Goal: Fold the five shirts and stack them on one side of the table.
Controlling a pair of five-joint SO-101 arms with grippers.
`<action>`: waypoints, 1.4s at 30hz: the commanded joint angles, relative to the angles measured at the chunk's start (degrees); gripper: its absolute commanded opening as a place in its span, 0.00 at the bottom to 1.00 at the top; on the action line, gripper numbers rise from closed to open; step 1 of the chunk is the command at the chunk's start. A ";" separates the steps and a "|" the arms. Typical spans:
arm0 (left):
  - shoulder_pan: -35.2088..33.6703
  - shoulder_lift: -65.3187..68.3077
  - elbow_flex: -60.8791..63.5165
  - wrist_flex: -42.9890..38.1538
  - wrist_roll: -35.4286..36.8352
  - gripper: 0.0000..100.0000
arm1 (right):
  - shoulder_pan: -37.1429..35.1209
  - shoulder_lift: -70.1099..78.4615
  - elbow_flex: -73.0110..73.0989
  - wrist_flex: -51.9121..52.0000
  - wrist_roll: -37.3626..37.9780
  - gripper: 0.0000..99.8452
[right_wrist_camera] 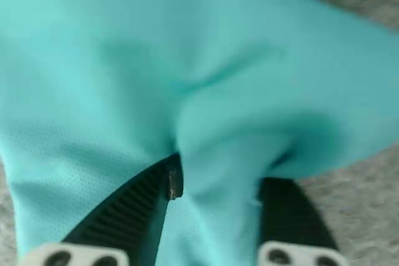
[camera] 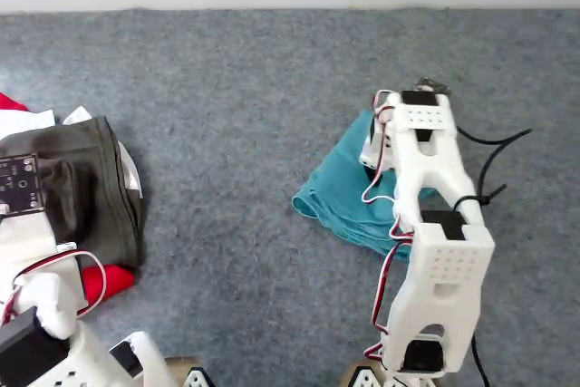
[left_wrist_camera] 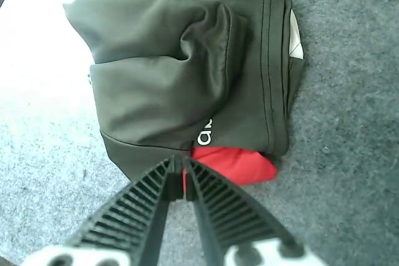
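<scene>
Carpet [camera: 236, 88], teal shirt [right_wrist_camera: 199, 60] in right pincer [right_wrist_camera: 224, 182]

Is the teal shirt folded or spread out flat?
Folded over, loosely: the teal shirt lies doubled in a bunched wedge with a rounded fold edge, not a neat rectangle.

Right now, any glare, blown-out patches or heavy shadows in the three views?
High view: soft, even light on the grey felt table, no hard shadows. Left wrist view: the felt table to the left of the dark olive shirt is blown out, with no detail. Right wrist view: the teal mesh shirt is evenly lit, with dark shadow in the fold at the right gripper, by its jaws.
</scene>
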 commanded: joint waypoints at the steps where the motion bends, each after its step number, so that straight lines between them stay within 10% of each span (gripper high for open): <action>1: -0.26 0.09 -0.40 0.88 -0.09 0.02 | 3.30 2.15 -0.09 -0.04 3.34 0.01; 17: -0.09 0.18 -0.40 0.70 -0.09 0.02 | 21.49 -14.02 -0.09 9.01 40.26 0.01; 28: 0.00 0.18 -0.40 0.70 -0.09 0.02 | 40.13 -14.90 0.00 -7.43 71.03 0.01; 34: 0.00 0.09 -0.40 0.70 -0.09 0.02 | 41.89 -13.49 0.00 -13.32 74.90 0.03; 42: 0.00 0.09 -0.40 0.62 -0.09 0.02 | 41.80 -20.35 -0.09 -6.02 66.02 0.33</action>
